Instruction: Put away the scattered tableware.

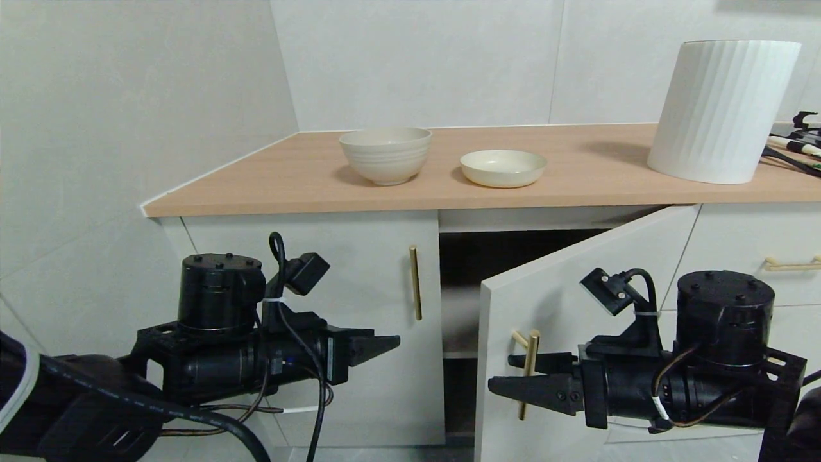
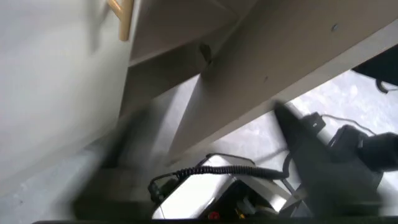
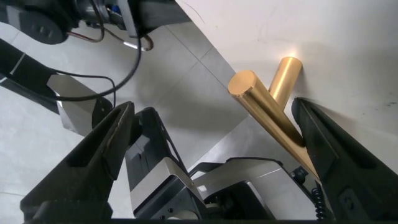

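A deep cream bowl (image 1: 385,154) and a shallow cream dish (image 1: 503,168) stand side by side on the wooden countertop (image 1: 269,183). Below them the right cabinet door (image 1: 564,295) hangs ajar. My right gripper (image 1: 513,375) is open, its fingers on either side of that door's gold handle (image 1: 529,372). In the right wrist view the handle (image 3: 267,106) lies between the spread fingers (image 3: 99,155), close to one of them. My left gripper (image 1: 378,346) hangs low in front of the shut left door (image 1: 308,289); the left wrist view shows it (image 2: 211,168) open and holding nothing.
A tall white ribbed container (image 1: 725,109) stands at the right of the counter, with dark utensils (image 1: 795,147) behind it. The left door carries a vertical gold handle (image 1: 415,282). A drawer with a gold pull (image 1: 792,263) is at far right. Tiled walls enclose the left corner.
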Tool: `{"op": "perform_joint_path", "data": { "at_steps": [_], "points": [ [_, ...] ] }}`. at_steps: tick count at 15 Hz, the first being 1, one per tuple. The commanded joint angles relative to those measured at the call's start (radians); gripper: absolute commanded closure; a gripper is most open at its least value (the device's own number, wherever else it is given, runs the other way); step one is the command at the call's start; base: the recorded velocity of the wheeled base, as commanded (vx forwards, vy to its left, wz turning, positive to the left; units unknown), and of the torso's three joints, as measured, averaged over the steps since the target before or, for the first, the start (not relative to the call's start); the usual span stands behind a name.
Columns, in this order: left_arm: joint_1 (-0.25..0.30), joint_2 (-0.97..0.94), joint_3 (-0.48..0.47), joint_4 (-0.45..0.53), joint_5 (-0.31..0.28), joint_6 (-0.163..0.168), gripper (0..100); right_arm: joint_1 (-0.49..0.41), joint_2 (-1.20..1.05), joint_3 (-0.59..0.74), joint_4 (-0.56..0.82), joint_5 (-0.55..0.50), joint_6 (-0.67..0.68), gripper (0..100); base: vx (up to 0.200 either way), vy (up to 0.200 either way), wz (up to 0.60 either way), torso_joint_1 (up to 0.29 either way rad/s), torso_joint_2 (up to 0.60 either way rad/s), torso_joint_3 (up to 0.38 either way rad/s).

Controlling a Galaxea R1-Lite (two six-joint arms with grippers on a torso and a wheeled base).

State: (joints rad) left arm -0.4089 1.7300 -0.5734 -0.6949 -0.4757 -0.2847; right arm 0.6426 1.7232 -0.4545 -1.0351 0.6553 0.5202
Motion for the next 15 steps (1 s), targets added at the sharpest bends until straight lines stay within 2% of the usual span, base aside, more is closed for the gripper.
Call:
{"op": "perform_joint_path", "data": {
  "at_steps": [1, 4, 6, 9, 10, 12, 13, 15],
  "points": [
    [-0.014, 0.031, -0.006, -0.023, 0.000, 0.002, 100, 0.000, 0.006, 0.000, 0.001, -0.002, 0.000, 0, 0.000, 0.000, 0.00, 0.000, 0.00, 0.000],
    [-0.042, 0.082, -0.031, -0.091, 0.011, -0.019, 100, 0.000, 0.001, -0.001, 0.001, -0.003, 0.000, 0, 0.000, 0.000, 0.00, 0.000, 0.00, 0.000],
    [-0.090, 0.158, -0.089, -0.094, 0.016, -0.030, 100, -0.001, 0.001, -0.001, 0.001, -0.003, 0.000, 0, 0.000, 0.000, 0.00, 0.000, 0.00, 0.000],
    [-0.125, 0.206, -0.149, -0.094, 0.011, -0.034, 100, -0.003, -0.004, 0.000, 0.003, -0.005, 0.000, 0, 0.000, 0.000, 0.00, 0.000, 0.00, 0.000],
    [-0.149, 0.269, -0.209, -0.117, 0.006, -0.076, 100, -0.007, -0.002, 0.002, 0.003, -0.010, 0.000, 0, 0.000, 0.000, 0.00, 0.000, 0.00, 0.000],
    [-0.179, 0.330, -0.246, -0.215, 0.005, -0.125, 100, -0.007, -0.002, 0.008, 0.001, -0.017, 0.000, 0, 0.000, 0.000, 0.00, 0.000, 0.00, 0.000],
    [-0.197, 0.358, -0.256, -0.267, 0.006, -0.139, 100, -0.007, -0.007, 0.008, 0.003, -0.028, -0.002, 0, 0.000, 0.000, 0.00, 0.000, 0.00, 0.000],
    [-0.228, 0.368, -0.258, -0.298, 0.005, -0.148, 100, -0.035, -0.033, 0.013, 0.003, -0.077, -0.017, 0, 0.000, 0.000, 0.00, 0.000, 0.00, 0.000]
  ]
}}
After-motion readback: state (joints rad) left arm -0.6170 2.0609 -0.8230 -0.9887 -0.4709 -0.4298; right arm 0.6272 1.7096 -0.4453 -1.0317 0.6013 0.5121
